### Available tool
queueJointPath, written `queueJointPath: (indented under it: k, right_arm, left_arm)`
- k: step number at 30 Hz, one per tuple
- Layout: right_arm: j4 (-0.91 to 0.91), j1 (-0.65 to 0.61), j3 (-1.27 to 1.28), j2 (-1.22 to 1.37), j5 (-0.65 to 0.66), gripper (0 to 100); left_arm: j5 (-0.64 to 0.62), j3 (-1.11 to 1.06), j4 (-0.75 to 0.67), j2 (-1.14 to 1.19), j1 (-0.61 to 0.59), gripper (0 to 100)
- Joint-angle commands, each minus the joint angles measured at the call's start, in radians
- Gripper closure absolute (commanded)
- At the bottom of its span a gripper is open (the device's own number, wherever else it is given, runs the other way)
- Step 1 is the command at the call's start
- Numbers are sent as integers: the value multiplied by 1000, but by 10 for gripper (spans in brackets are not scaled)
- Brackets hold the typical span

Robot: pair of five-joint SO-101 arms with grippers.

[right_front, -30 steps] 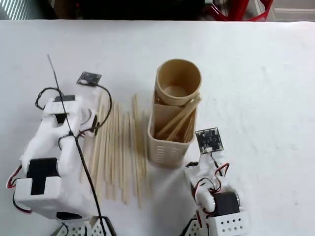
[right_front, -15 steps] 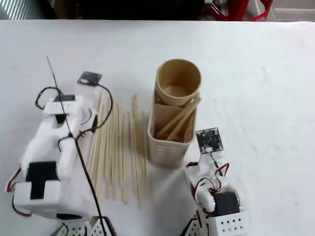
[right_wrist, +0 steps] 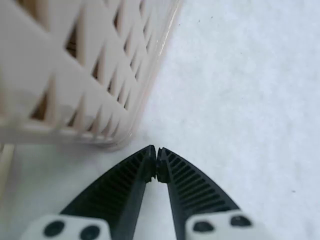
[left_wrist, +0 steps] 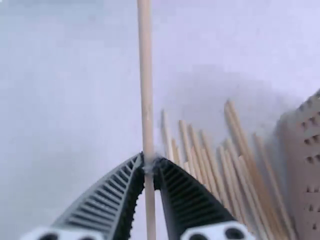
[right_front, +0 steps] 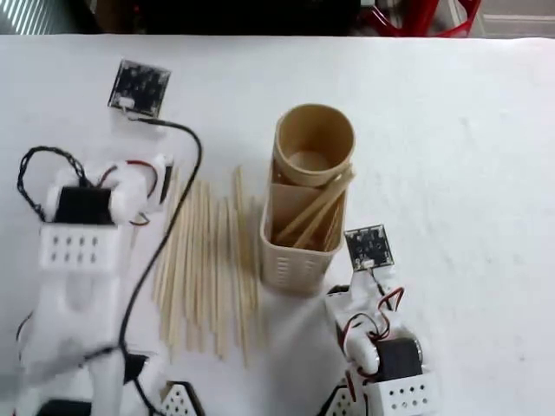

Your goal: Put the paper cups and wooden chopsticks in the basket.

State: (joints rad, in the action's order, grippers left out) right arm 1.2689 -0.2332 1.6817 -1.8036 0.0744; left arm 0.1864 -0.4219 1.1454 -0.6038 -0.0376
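Pale wooden chopstick [left_wrist: 145,75] is clamped in the left hand [left_wrist: 150,169], the right hand [right_wrist: 156,164] pressed together, empty, at five o'clock of the cream lattice basket [right_wrist: 85,85].

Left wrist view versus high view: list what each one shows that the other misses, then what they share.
Left wrist view: the left gripper shut on one wooden chopstick. High view: a paper cup and slanted chopsticks inside the basket, plus the right arm. Shared: the loose chopsticks on the table and the basket's wall.
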Motion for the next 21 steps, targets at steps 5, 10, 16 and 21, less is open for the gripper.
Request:
queueJointPath:
  k: [5,10,16,21]
  right_arm:
    - [4,4,9,-2,2,979]
    - [4,4,9,-2,2,979]
    - [4,5,9,-2,2,979]
    - [4,5,9,-2,2,979]
  left_arm:
    - [-17,382,55,-97,246,977]
    - [-17,470,-21,-97,410,977]
    - [-17,463,-72,-107,585,978]
    - [-6,459,-115,-99,727,979]
